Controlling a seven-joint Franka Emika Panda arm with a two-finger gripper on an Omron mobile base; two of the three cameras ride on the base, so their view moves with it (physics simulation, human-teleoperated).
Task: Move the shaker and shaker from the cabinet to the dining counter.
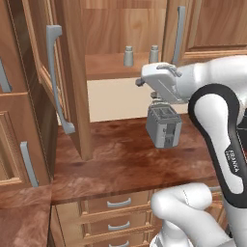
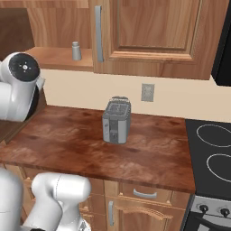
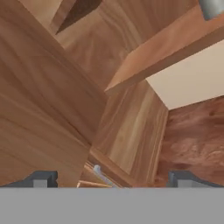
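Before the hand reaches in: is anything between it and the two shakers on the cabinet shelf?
Nothing visible blocks them. The cabinet door is swung open to the left, and both shakers stand exposed on the shelf. The open hand is just above shelf level.

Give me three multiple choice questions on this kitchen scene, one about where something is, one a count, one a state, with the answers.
1. Where do the shakers stand?
A. on the cabinet shelf
B. on the worktop
C. on the stove

2. How many shakers show in the left base view?
A. one
B. two
C. four

3. How is the cabinet's left door?
A. shut
B. missing
C. swung open

Answers:
1 A, both stand on the wooden shelf above the toaster.
2 B, a second shaker stands beside the first.
3 C, the door stands outward with its handle facing the room.
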